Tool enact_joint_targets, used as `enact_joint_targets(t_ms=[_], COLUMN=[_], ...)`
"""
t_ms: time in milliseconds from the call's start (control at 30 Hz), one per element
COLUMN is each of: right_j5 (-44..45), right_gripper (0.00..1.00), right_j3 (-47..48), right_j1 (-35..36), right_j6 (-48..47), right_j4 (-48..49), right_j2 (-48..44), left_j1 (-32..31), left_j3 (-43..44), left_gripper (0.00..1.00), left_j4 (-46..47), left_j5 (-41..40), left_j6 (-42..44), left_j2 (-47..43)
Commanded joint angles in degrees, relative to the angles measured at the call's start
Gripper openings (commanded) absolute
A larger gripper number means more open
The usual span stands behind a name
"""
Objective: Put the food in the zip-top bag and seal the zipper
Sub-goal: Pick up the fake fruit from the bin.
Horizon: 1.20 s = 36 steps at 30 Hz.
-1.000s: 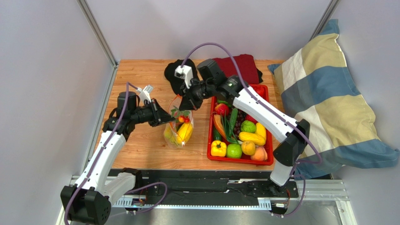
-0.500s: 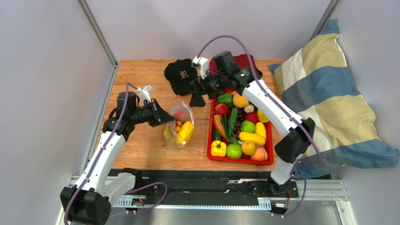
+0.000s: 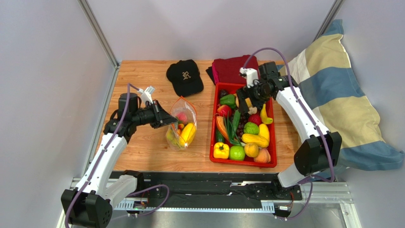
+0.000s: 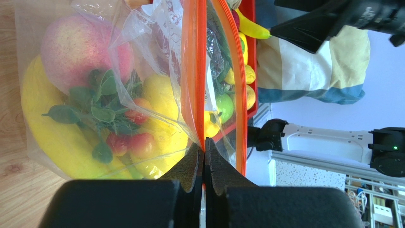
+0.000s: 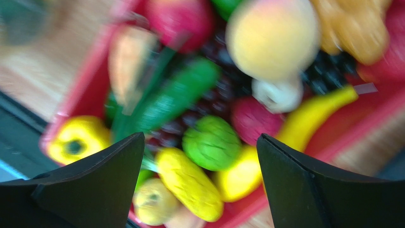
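The clear zip-top bag (image 3: 183,124) stands on the wooden table, its mouth held open. My left gripper (image 3: 169,120) is shut on the near side of its orange zipper (image 4: 194,71); the far strip (image 4: 236,95) runs apart from it. Inside the bag lies food: a yellow banana (image 4: 52,137), a pink-red fruit (image 4: 76,47), green leaves, small red pieces (image 4: 138,145) and a yellow mango-like fruit (image 4: 161,95). My right gripper (image 3: 243,100) hangs open and empty over the red tray (image 3: 242,163). Its view is blurred, with a green fruit (image 5: 211,142) and a yellow one (image 5: 190,185) below the fingers.
The red tray holds several more toy fruits and vegetables. A black cap (image 3: 184,76) and a dark red cloth (image 3: 234,69) lie at the back of the table. A striped pillow (image 3: 332,99) leans at the right edge. Grey walls close in both sides.
My right gripper has opened at the bag's mouth, then swung right and down to hover over the tray. The left gripper and the bag have stayed in place.
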Motion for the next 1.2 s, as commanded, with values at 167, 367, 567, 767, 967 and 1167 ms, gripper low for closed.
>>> enact_joint_targets(t_ms=[167, 367, 567, 767, 967, 1167], right_j5=[8.59, 8.32, 8.15, 7.18, 6.3, 4.98], right_gripper=[0.91, 0.89, 0.9, 0.88, 0.8, 0.56], right_j3=[-3.16, -3.25, -2.72, -2.45, -4.21, -5.79], right_j1=[-9.85, -10.03, -10.12, -10.03, -9.94, -10.03], right_j6=[-9.18, -9.28, -9.1, -7.6, -7.69, -7.25], right_j4=[0.93, 3.74, 8.75, 12.44, 14.2, 14.38], right_j2=[3.32, 7.37, 11.94, 15.99, 16.17, 15.12], left_j1=[-0.1, -0.1, -0.1, -0.1, -0.1, -0.1], left_j3=[0.64, 0.81, 0.9, 1.34, 1.43, 1.34], left_gripper=[0.0, 0.0, 0.0, 0.0, 0.0, 0.0], left_j4=[2.31, 1.95, 1.43, 0.99, 0.64, 0.55], left_j5=[1.12, 0.77, 0.68, 0.59, 0.41, 0.5], left_j6=[-0.32, 0.21, 0.74, 1.26, 1.62, 1.62], left_j2=[0.22, 0.3, 0.39, 0.92, 1.01, 0.92])
